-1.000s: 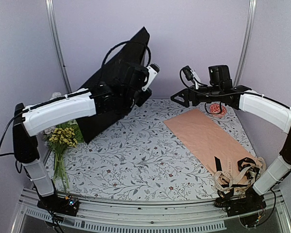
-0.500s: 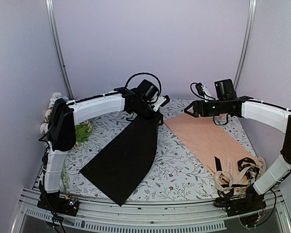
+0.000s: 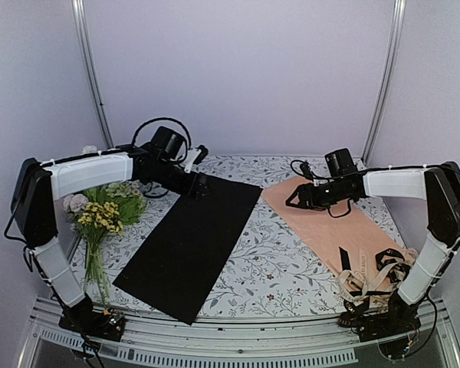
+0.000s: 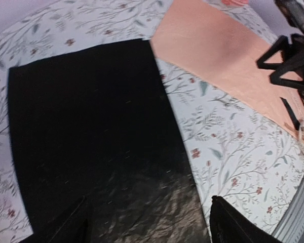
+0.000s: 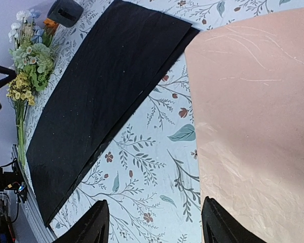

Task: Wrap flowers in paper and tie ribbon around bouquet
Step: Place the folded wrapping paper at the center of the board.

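Note:
The black paper (image 3: 188, 245) lies flat on the floral table, running from back centre to the front left. My left gripper (image 3: 202, 186) hovers at its far corner, open, with nothing between its fingertips; in the left wrist view the gripper (image 4: 149, 205) has only paper (image 4: 91, 126) under it. My right gripper (image 3: 294, 199) is open and empty over the table (image 5: 157, 157). The flowers (image 3: 75, 203), pale blooms on green stems, lie at the left edge in a pile with yellow blooms (image 3: 100, 218). The cream ribbon (image 3: 372, 282) is heaped at the front right. A bouquet is in view.
A peach-tan sheet (image 3: 333, 226) lies diagonally on the right half, just under and behind my right gripper. A black strap ribbon (image 3: 343, 261) is tangled with the cream one by the right arm's base. Metal posts (image 3: 92, 84) stand at the back corners.
The left arm swung the black paper down from upright, laid it flat, opened and let go. The right gripper dropped lower toward the peach sheet's left edge, its jaws a little narrower.

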### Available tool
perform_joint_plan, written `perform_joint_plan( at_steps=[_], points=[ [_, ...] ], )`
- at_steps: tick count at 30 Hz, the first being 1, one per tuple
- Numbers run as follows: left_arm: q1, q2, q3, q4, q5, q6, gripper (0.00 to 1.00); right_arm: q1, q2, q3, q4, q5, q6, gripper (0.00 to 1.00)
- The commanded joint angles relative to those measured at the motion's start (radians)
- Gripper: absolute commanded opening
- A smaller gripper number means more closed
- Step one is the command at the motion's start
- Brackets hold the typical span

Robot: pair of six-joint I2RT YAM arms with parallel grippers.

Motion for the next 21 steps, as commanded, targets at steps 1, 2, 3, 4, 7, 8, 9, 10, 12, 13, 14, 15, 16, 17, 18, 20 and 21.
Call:
perform_joint_plan(
  at_steps=[1,2,3,4,7,8,9,10,12,13,14,15,16,17,18,20,21],
  points=[
    [0.153,-0.083,-0.21,0.044,-0.142,-0.106,0.8,0.036,0.046,0.044,0.04,-0.03,0.023,0.62],
    [0.192,-0.095,-0.252,0.044,-0.147,-0.112,0.8,0.05,0.062,0.059,0.04,-0.025,0.026,0.63],
    [0.219,-0.102,-0.288,0.048,-0.15,-0.116,0.8,0.066,0.074,0.073,0.04,-0.02,0.029,0.62],
    [0.243,-0.107,-0.326,0.057,-0.146,-0.12,0.8,0.085,0.088,0.087,0.04,-0.016,0.033,0.62],
    [0.299,-0.098,-0.406,0.085,-0.139,-0.132,0.8,0.125,0.151,0.131,0.039,-0.028,0.038,0.63],
    [0.304,-0.088,-0.415,0.091,-0.138,-0.137,0.8,0.127,0.174,0.134,0.039,-0.038,0.045,0.63],
    [0.308,-0.075,-0.42,0.102,-0.128,-0.138,0.8,0.128,0.198,0.172,0.039,-0.047,0.058,0.62],
    [0.308,-0.054,-0.422,0.112,-0.109,-0.143,0.8,0.128,0.218,0.191,0.039,-0.051,0.07,0.62],
    [0.309,-0.014,-0.42,0.125,-0.083,-0.143,0.79,0.129,0.247,0.223,0.039,-0.047,0.08,0.62],
    [0.309,0.006,-0.421,0.132,-0.072,-0.14,0.79,0.13,0.261,0.234,0.04,-0.039,0.083,0.62],
    [0.308,0.024,-0.423,0.14,-0.059,-0.139,0.78,0.129,0.272,0.245,0.04,-0.028,0.086,0.62],
    [0.309,0.038,-0.426,0.15,-0.039,-0.136,0.78,0.129,0.282,0.26,0.04,-0.02,0.087,0.62],
    [0.307,0.049,-0.429,0.164,-0.013,-0.134,0.76,0.13,0.293,0.272,0.038,-0.009,0.086,0.62],
    [0.305,0.054,-0.435,0.178,0.015,-0.131,0.76,0.128,0.304,0.289,0.033,0.004,0.085,0.63],
    [0.301,0.057,-0.438,0.19,0.032,-0.127,0.75,0.125,0.317,0.305,0.029,0.02,0.084,0.63],
    [0.288,0.059,-0.44,0.196,0.032,-0.119,0.74,0.106,0.342,0.343,0.031,0.053,0.09,0.63],
    [0.285,0.06,-0.439,0.195,0.026,-0.117,0.74,0.095,0.353,0.36,0.041,0.061,0.103,0.63]
  ],
)
